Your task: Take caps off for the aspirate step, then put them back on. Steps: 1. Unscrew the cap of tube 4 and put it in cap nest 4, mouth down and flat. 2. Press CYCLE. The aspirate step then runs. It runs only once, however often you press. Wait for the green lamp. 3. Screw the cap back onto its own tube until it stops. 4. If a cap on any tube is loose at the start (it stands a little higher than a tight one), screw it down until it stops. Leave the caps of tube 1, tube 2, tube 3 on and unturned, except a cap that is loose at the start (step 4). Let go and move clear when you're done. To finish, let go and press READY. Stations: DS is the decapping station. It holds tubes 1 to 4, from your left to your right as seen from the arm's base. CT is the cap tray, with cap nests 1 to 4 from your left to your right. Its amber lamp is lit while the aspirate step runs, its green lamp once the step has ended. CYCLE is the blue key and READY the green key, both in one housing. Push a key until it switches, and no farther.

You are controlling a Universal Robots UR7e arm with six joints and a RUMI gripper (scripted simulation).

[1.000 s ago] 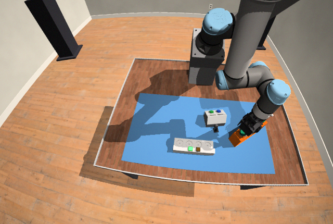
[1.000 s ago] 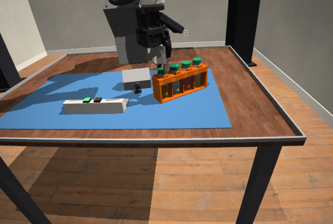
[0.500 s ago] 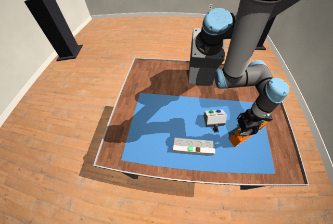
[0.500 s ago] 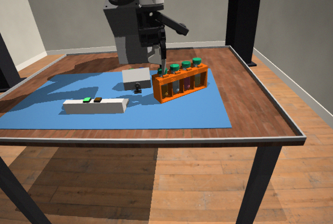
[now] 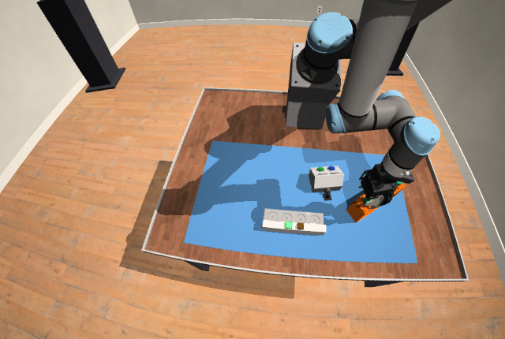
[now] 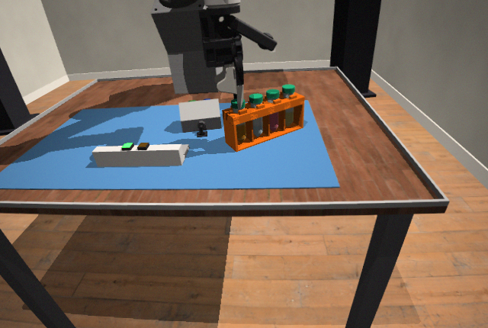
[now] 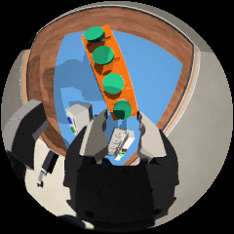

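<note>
The gripper (image 5: 374, 203) (image 6: 239, 104) (image 7: 122, 110) stands partly open with nothing clasped, its fingers either side of cap 4 (image 5: 368, 200) (image 6: 236, 103) (image 7: 122, 108) with a little room, so that it can back off or turn for another grip without dragging the cap. Cap 4 sits on its tube at the near left end of the rack (image 5: 356, 214) (image 6: 232, 135) (image 7: 129, 95); whether it is fully tight cannot be told. The other caps (image 6: 272, 94) (image 7: 113, 83) are on, where the task wants them.

The tray (image 5: 273, 225) (image 6: 137, 157) (image 7: 129, 141), left of the rack, has no cap in its nests, and its green lamp (image 5: 289, 225) (image 6: 127, 146) (image 7: 121, 154) is lit, so the aspirate step has ended. This looks like late recapping. If cap 4 has reached its stop, lifting straight clear and pressing the green key (image 5: 320, 169) (image 6: 191, 101) (image 7: 72, 130) should remain; if not, another turn comes first.
</note>
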